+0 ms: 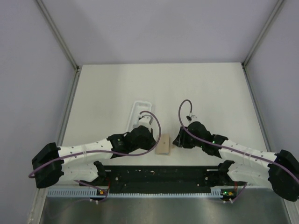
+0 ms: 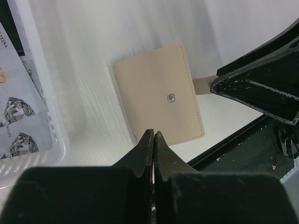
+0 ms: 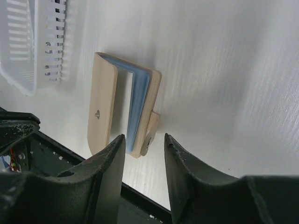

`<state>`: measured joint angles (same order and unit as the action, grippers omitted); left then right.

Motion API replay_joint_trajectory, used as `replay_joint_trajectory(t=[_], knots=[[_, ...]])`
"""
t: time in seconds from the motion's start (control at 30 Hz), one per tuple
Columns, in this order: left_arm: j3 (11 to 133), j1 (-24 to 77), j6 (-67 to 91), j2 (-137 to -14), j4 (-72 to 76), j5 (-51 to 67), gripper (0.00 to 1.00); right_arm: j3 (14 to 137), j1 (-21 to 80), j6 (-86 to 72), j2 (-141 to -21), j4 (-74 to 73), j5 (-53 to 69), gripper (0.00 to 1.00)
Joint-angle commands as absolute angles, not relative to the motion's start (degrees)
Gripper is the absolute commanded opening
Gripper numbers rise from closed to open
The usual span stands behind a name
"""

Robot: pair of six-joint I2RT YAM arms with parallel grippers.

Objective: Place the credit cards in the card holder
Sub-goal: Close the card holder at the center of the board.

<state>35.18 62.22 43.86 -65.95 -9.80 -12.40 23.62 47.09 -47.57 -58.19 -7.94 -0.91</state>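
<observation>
The tan card holder [image 1: 163, 143] lies near the table's front edge between my two grippers. In the left wrist view it [image 2: 159, 95] shows its top cover with the snap dot. In the right wrist view it [image 3: 105, 105] stands partly open, light blue inside, its closing tab [image 3: 150, 130] sticking out. My right gripper [image 3: 142, 145] is open, its fingers either side of the lower cover and tab. My left gripper [image 2: 153, 135] is shut and empty, just at the holder's near edge. The credit cards [image 2: 14, 112], grey with dark marks, lie in the white basket.
The long white plastic basket [image 1: 141, 108] sits behind the left gripper; its rim [image 2: 46, 102] is left of the holder, and it also shows in the right wrist view [image 3: 28, 42]. The black base rail [image 1: 159, 175] runs right in front of the holder.
</observation>
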Motion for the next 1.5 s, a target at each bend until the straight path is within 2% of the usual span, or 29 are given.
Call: replay_joint_trajectory(t=[0.0,0.2,0.43,0.57,1.0,1.47], knots=[[34.6,62.0,44.6,-65.2,-7.1,-12.2,0.00,23.5,46.8,-47.9,-59.8,-4.0,-0.2,0.38],[34.0,62.0,45.0,-65.0,-6.9,-12.4,0.00,23.6,46.8,-47.5,-61.9,-3.3,-0.6,0.29],[33.8,62.0,45.4,-65.0,-7.4,-13.4,0.00,23.6,46.8,-46.8,-61.0,-3.9,-1.6,0.10],[34.1,62.0,45.2,-65.6,-6.9,-13.3,0.00,23.7,46.8,-45.9,-59.4,-6.4,-2.1,0.02],[36.6,62.0,43.7,-70.9,-2.8,-10.5,0.00,25.0,46.2,-41.7,-53.0,-18.2,-5.5,0.02],[35.6,62.1,43.6,-75.7,6.9,-2.6,0.00,27.4,43.9,-36.5,-54.0,-18.6,-4.7,0.02]])
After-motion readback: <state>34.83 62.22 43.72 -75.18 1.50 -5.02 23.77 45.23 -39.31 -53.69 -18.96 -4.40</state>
